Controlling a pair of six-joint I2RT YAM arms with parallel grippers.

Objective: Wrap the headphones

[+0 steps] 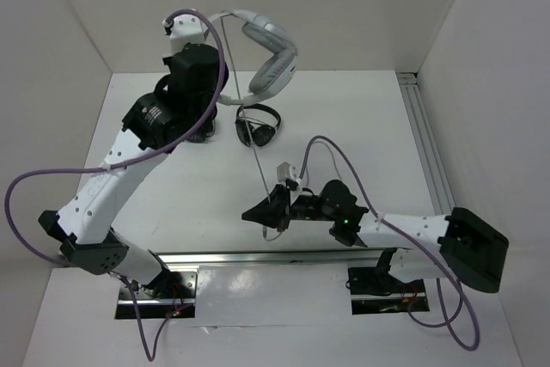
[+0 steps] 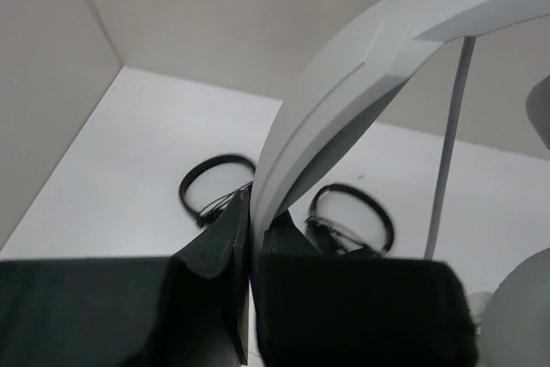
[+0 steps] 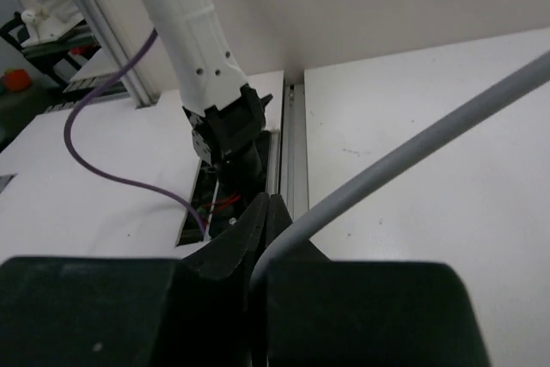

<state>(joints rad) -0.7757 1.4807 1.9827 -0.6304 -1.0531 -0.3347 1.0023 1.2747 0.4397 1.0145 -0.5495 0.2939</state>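
The white and light-grey headphones [image 1: 273, 56] hang in the air at the back. My left gripper [image 2: 252, 205] is shut on their wide headband [image 2: 369, 66], which arcs up and to the right. From the headset the thin grey cable [image 1: 245, 126] runs taut and straight down toward the front. There my right gripper [image 1: 258, 212] is shut on it, well above the table. In the right wrist view the cable [image 3: 412, 148] comes out from between the closed fingers of that gripper [image 3: 268, 210] and slants up to the right.
Two small black headphones lie on the table under the raised headset, one [image 1: 258, 124] beside the cable and one [image 1: 203, 132] partly under the left arm. A metal rail [image 1: 284, 257] crosses the near edge by the arm bases. White walls enclose the back and sides.
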